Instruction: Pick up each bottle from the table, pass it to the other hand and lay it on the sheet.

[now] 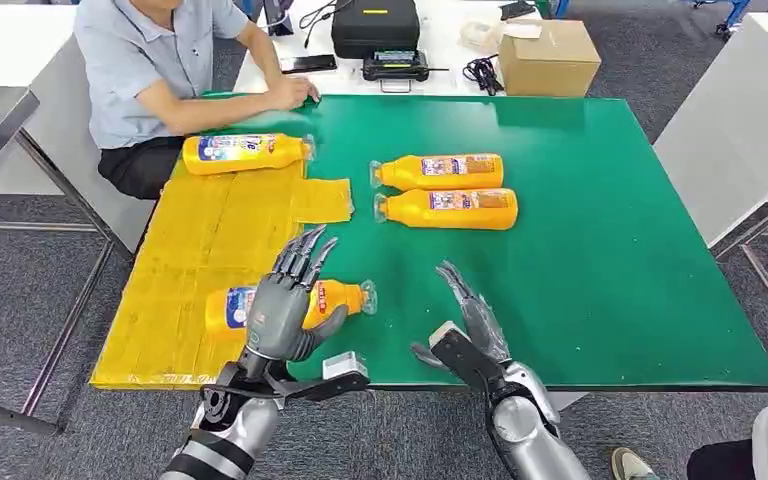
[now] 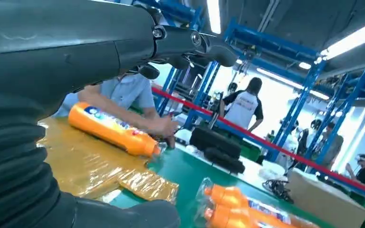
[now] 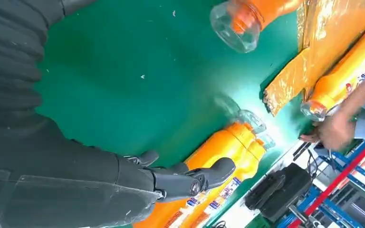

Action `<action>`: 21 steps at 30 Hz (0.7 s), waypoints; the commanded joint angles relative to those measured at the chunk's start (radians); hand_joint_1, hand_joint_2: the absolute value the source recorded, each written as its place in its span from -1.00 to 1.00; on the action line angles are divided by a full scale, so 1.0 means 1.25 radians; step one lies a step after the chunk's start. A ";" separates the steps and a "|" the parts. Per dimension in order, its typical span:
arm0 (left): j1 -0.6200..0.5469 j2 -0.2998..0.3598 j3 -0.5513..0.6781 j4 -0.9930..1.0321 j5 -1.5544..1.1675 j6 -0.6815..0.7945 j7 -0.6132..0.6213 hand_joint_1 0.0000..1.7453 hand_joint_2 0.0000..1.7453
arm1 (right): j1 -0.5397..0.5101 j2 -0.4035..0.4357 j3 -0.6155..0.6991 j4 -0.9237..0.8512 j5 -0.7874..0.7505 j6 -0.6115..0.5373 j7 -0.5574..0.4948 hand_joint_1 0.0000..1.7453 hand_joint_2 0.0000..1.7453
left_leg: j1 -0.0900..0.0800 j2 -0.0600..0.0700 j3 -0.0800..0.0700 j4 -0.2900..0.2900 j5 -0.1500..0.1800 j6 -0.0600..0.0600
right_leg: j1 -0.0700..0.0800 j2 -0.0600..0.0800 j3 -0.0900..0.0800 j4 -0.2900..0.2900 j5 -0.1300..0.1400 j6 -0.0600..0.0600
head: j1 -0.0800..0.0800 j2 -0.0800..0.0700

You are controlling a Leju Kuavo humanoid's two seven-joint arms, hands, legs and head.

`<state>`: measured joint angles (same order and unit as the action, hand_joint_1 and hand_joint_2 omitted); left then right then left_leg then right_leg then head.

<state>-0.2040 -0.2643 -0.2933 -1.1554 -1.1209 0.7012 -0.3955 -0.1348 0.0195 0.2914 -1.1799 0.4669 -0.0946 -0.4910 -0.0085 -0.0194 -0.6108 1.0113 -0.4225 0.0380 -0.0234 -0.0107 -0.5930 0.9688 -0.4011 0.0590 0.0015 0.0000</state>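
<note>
Four bottles: orange plastic, clear-capped, all lying flat.
Done: far bottle (image 1: 245,153) at the far edge of the yellow crinkled sheet (image 1: 210,240); near bottle (image 1: 290,303) across the sheet's near right edge.
Left: paired bottles (image 1: 445,190) mid green table (image 1: 610,250).
Left hand (image 1: 285,305): fingers spread, above near bottle, holding nothing.
Right hand (image 1: 465,325): wide, empty, near table's front edge.

The green surface (image 1: 610,280) lies bare from 2 to 5 o'clock, open passage beside the right hand (image 1: 470,325). At 12 o'clock two bottles (image 1: 445,190) lie side by side (nearly touching), blocking the centre. On the yellow sheet (image 1: 200,240), one bottle (image 1: 245,153) lies at 11 o'clock beside a person's hand (image 1: 295,92); another bottle (image 1: 345,297) lies under the left hand (image 1: 285,310). The sheet between them is bare.
</note>
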 commanded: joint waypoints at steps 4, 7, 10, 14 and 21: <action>0.048 0.035 -0.249 -0.155 0.463 -0.081 -0.054 -1.00 1.00 | 0.055 -0.008 -0.043 -0.093 -0.033 -0.065 -0.060 -1.00 1.00 | 0.001 -0.001 0.002 0.001 -0.002 -0.002 | 0.001 -0.001 0.002 0.000 -0.002 -0.002 | 0.000 0.000; 0.056 0.068 -0.308 -0.189 0.681 -0.143 -0.079 -1.00 1.00 | 0.099 -0.002 -0.096 -0.201 -0.066 -0.107 -0.065 -1.00 1.00 | 0.002 0.001 0.003 0.002 -0.004 -0.003 | 0.002 0.000 0.004 0.001 -0.004 -0.004 | 0.000 0.000; 0.067 0.085 -0.320 -0.205 0.768 -0.192 -0.088 -1.00 1.00 | 0.118 -0.013 -0.141 -0.241 -0.075 -0.127 -0.055 -1.00 1.00 | 0.002 0.001 0.004 0.002 -0.005 -0.003 | 0.002 0.000 0.004 0.001 -0.004 -0.004 | 0.000 0.000; 0.083 0.093 -0.311 -0.238 0.857 -0.223 -0.108 -1.00 1.00 | 0.123 -0.049 -0.206 -0.211 -0.042 -0.161 -0.039 -1.00 1.00 | 0.001 0.000 0.002 0.000 -0.002 -0.002 | 0.001 -0.001 0.003 -0.001 -0.002 -0.003 | 0.000 0.000; 0.087 0.097 -0.307 -0.255 0.876 -0.230 -0.112 -1.00 1.00 | 0.120 -0.058 -0.226 -0.194 -0.029 -0.160 -0.041 -1.00 1.00 | 0.001 0.001 0.002 0.000 -0.003 -0.002 | 0.002 0.001 0.002 -0.001 -0.002 -0.003 | 0.000 0.000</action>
<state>-0.0930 -0.2045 -0.6310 -1.4386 -0.0378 0.4173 -0.5348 0.0115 -0.0286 0.0846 -1.4240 0.4254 -0.2937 -0.5459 -0.0088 -0.0196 -0.6132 1.0114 -0.4233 0.0381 -0.0235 -0.0108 -0.5953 0.9685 -0.4011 0.0591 0.0011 0.0000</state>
